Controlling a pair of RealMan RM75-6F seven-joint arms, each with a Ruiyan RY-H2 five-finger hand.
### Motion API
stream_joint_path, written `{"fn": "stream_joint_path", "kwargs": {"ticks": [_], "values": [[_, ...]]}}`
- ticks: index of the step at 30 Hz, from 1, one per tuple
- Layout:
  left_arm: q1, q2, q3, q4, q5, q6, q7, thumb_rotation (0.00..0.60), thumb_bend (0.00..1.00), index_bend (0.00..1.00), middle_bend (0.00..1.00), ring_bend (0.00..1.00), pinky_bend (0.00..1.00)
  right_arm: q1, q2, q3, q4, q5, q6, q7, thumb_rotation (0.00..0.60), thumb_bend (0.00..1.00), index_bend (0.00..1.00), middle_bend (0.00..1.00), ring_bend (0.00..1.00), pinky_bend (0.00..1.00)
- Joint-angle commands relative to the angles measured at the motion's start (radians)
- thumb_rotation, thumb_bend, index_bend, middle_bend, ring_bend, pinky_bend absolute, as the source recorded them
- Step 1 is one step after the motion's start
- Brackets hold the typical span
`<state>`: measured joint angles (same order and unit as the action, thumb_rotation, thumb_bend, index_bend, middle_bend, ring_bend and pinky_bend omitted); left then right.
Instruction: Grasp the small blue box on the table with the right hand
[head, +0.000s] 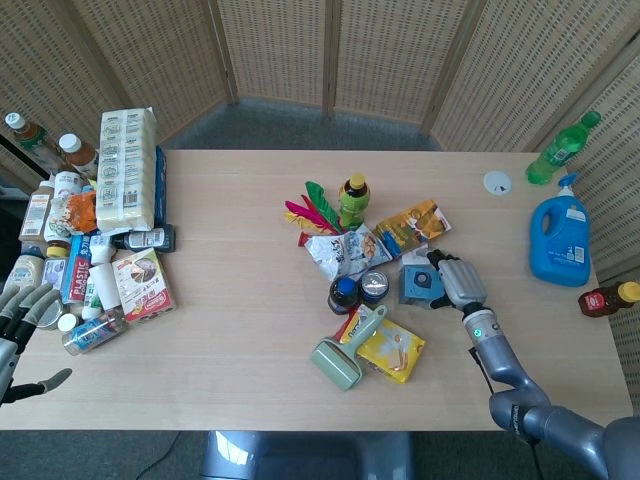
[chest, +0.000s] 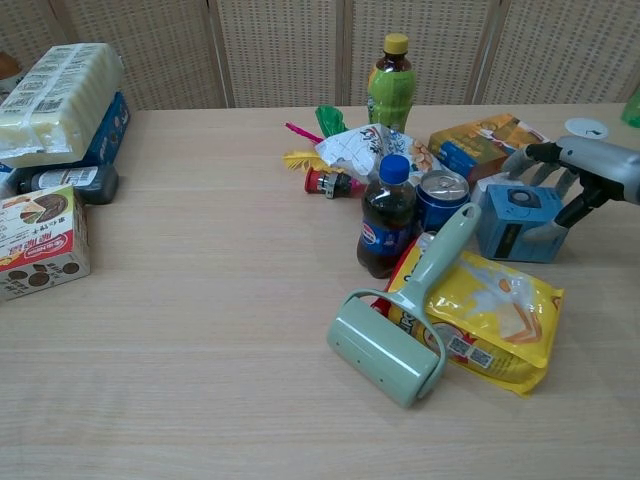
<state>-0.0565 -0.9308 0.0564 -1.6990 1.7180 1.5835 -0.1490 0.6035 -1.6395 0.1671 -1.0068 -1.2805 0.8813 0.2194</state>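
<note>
The small blue box (head: 419, 285) (chest: 514, 222) with a dark round mark on top sits right of centre, beside a can. My right hand (head: 459, 281) (chest: 578, 168) wraps it from the right. Its fingers (chest: 538, 172) curl over the box's far side and the thumb is at its front face. The box looks slightly tilted in this grip. My left hand (head: 22, 322) hovers off the table's left front corner, fingers spread and holding nothing.
A can (chest: 441, 194), a cola bottle (chest: 384, 215), a green lint roller (chest: 392, 331) and a yellow packet (chest: 493, 315) crowd the box's left and front. An orange snack box (chest: 484, 139) lies behind it. A blue jug (head: 560, 240) stands far right; groceries line the left edge.
</note>
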Motion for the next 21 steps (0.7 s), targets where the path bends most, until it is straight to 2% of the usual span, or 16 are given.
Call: {"fn": "stream_joint_path", "kwargs": {"ticks": [1,10,21], "values": [[0.000,0.000,0.001,0.000,0.001,-0.001,0.001,0.600,0.00,0.00,0.00,0.00,0.00,-0.004,-0.001,-0.003,0.009,-0.011,0.011,0.006,0.600,0.00,0.36,0.58,0.52,0.63],[0.001,0.003,0.001,-0.002,0.004,0.003,-0.004,0.600,0.00,0.00,0.00,0.00,0.00,-0.052,0.092,-0.004,-0.070,-0.038,0.105,-0.001,0.600,0.00,0.40,0.61,0.55,0.65],[0.004,0.009,0.010,-0.013,0.032,0.014,-0.014,0.600,0.00,0.00,0.00,0.00,0.00,-0.115,0.308,0.027,-0.330,-0.062,0.238,-0.043,0.600,0.00,0.40,0.61,0.55,0.65]]}}
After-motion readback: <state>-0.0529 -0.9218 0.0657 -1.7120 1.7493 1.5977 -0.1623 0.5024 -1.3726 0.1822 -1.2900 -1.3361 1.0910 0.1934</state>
